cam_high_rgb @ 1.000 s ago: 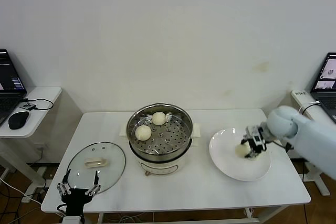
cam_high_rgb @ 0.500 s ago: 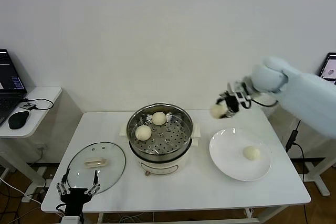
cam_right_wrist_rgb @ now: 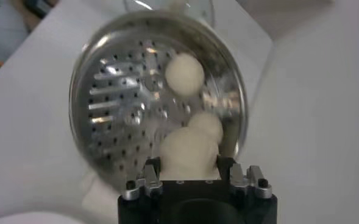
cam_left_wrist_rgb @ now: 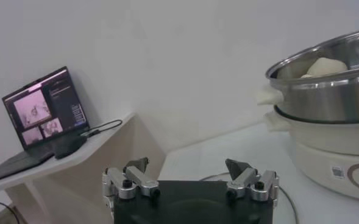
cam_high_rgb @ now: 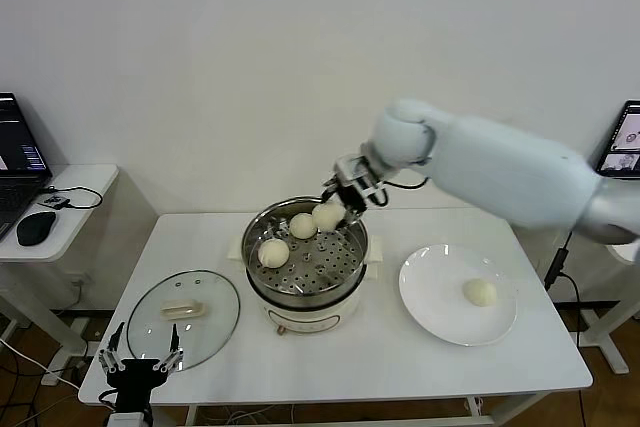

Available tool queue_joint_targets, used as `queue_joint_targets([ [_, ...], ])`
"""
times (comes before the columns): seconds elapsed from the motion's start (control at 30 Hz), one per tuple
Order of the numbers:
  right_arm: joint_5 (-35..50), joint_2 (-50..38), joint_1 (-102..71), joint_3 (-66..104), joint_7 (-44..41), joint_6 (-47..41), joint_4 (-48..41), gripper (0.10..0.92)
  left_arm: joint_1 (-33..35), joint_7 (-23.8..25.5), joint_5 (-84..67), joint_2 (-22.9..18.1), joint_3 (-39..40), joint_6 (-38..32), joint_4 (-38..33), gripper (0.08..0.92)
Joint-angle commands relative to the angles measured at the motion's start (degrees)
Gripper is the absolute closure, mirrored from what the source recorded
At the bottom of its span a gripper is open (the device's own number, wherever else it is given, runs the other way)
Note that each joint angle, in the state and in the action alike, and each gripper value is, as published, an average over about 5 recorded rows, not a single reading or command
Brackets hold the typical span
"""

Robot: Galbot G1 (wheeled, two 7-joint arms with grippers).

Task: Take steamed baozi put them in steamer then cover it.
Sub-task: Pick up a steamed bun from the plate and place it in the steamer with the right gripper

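Observation:
The steel steamer [cam_high_rgb: 350, 253] stands mid-table on its white base, with two baozi [cam_high_rgb: 273, 252] [cam_high_rgb: 302, 226] on the perforated tray [cam_right_wrist_rgb: 115, 115]. My right gripper [cam_high_rgb: 340, 205] is shut on a third baozi [cam_high_rgb: 327, 215] and holds it over the steamer's back right rim; the bun sits between the jaws in the right wrist view [cam_right_wrist_rgb: 188, 155]. A fourth baozi [cam_high_rgb: 481, 292] lies on the white plate [cam_high_rgb: 430, 292]. My left gripper [cam_high_rgb: 140, 361] is open and empty at the table's front left edge.
The glass lid [cam_high_rgb: 215, 322] with a cream handle lies flat at the front left, just beyond my left gripper. A side table with a laptop [cam_high_rgb: 20, 152] and mouse stands to the left. Another laptop [cam_high_rgb: 625, 142] is at the far right.
My right gripper lifted a baozi off the plate and carried it left to above the steamer's back right. One baozi is left on the plate. The left arm has barely moved.

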Motion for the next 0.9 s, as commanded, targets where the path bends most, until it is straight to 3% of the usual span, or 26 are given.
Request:
queue_joint_targets([
  [0.03,-4.54,8.42,-2.4,-3.71,-0.19,10.53,-2.67,0.431,-0.21,-0.11,-0.32,-0.19,-0.27,-0.13,0.07,0.177],
  [0.63,-11.09,7.46,-3.5,-5.51,-4.75,15.59,-2.08,0.429,-0.42,-0.35,-0.48,-0.64,-0.28,-0.49,0.21,0.177],
  [0.9,-10.25,5.66,-2.55,-3.65,-4.38,14.01,-1.58,0.275,-0.78,-0.3,-0.33,-0.78,0.02,-0.39,0.21,0.177],
])
